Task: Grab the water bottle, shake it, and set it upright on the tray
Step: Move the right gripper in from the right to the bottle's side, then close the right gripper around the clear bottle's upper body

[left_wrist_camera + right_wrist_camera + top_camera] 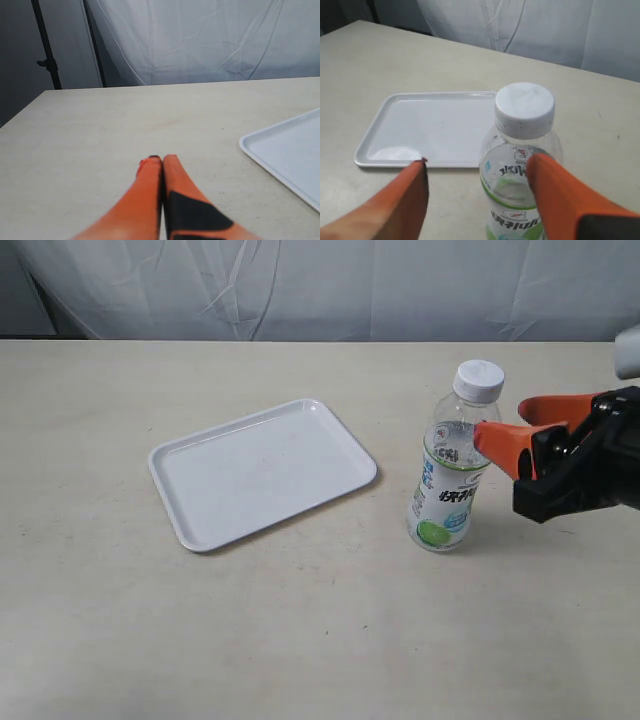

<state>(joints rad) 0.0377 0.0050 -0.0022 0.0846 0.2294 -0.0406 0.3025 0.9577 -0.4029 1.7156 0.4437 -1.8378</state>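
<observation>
The water bottle [447, 490] stands upright on the table, a little to the right of the tray [260, 470]. It is clear, with a white cap and a white, green and blue label. My right gripper [503, 423] is open and level with the bottle's shoulder, coming in from the right. In the right wrist view the bottle [510, 190] sits between the open orange fingers of the right gripper [480, 161], close against one finger [555, 195]. The white tray [435, 125] lies beyond it with nothing on it. My left gripper [160, 158] is shut on nothing, low over the bare table.
A white cloth backdrop [330, 285] hangs behind the beige table [300, 640]. In the left wrist view a corner of the tray [280, 150] shows beside the fingers, and a dark stand [47, 50] rises past the table's far edge.
</observation>
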